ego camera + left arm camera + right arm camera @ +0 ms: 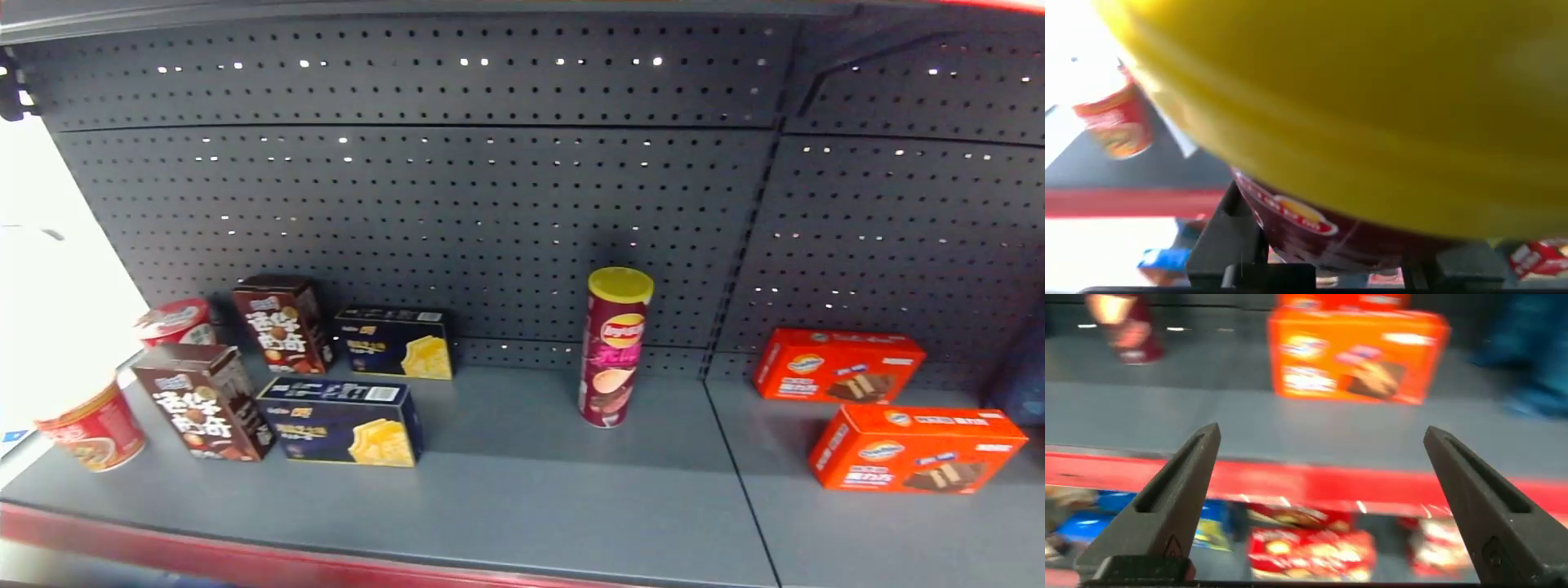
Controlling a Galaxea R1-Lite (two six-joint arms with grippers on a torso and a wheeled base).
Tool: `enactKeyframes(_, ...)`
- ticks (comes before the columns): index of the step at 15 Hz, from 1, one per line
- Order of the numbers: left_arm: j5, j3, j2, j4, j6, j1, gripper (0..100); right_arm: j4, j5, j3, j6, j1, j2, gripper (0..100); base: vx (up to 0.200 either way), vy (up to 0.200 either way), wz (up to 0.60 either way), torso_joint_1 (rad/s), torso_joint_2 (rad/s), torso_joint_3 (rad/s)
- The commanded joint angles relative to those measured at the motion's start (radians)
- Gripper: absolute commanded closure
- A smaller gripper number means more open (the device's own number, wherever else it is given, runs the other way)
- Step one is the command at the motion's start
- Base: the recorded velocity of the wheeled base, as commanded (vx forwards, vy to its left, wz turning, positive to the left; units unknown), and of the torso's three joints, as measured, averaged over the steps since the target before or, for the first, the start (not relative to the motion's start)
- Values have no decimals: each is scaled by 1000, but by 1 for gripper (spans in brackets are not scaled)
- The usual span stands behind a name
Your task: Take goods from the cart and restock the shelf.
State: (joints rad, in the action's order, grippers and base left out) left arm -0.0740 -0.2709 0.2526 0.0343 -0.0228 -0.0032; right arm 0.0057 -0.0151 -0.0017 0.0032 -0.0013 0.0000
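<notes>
The grey shelf (pixel 522 498) has a red front edge, a perforated back panel and a seam right of centre. At its left end stand a front red cup (pixel 94 429) and a rear red cup (pixel 175 324). Next come a front brown box (pixel 204 402) and a rear brown box (pixel 283 324), then a front dark blue box (pixel 347 420) and a rear dark blue box (pixel 397 343). A chip can (pixel 614 347) stands upright near the back, just left of the seam. Right of the seam lie a rear orange box (pixel 837 365) and a front orange box (pixel 914 449).

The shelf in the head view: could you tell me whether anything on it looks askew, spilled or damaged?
Nothing looks spilled or damaged. Only the chip can stands alone, upright in the middle of the shelf; every other product sits as a front-and-back pair.
</notes>
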Motion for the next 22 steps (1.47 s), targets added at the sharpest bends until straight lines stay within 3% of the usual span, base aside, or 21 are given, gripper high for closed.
enactKeyframes(1, -1, 2, 1, -1, 0, 0, 100, 0, 0, 0, 0, 0, 2, 0, 0, 0, -600, 2, 12, -2)
enactKeyframes(18, -3, 61, -84, 30, 1, -3, 100, 0, 0, 0, -3, 0, 2, 0, 0, 0, 35, 0, 0, 0)
enactKeyframes(22, 5, 36, -93, 49, 1, 6, 100, 8, 1, -3, 1, 0, 44, 0, 0, 0, 0, 0, 0, 0)
